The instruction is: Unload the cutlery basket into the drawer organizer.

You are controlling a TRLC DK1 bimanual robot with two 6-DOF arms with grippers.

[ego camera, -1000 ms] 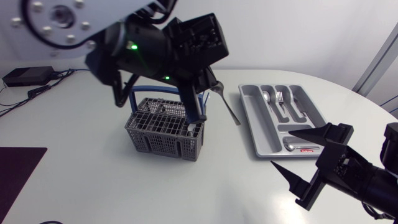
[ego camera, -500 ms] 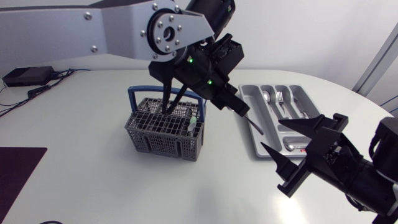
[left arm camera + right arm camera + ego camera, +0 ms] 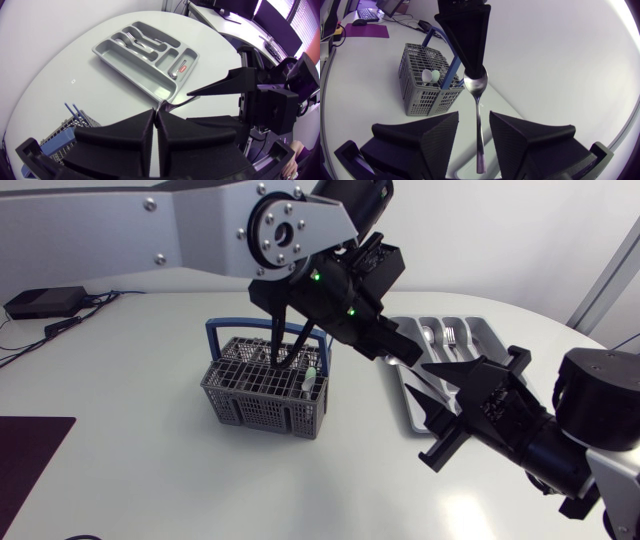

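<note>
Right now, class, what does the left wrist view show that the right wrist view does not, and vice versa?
Left wrist only: the cutlery in the drawer organizer's compartments. Right wrist only: the bowl of the spoon, pinched by the left gripper, and two pale pieces standing in the basket. Both: the spoon, the basket, the organizer, and the right gripper, open.

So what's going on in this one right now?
The left gripper is shut on the bowl end of a spoon, holding it in the air close to the drawer organizer. The right gripper has its fingers open on either side of the spoon's handle without gripping it, so this looks like a handover. The organizer already holds some cutlery, and a few pieces stand in the cutlery basket.
</note>
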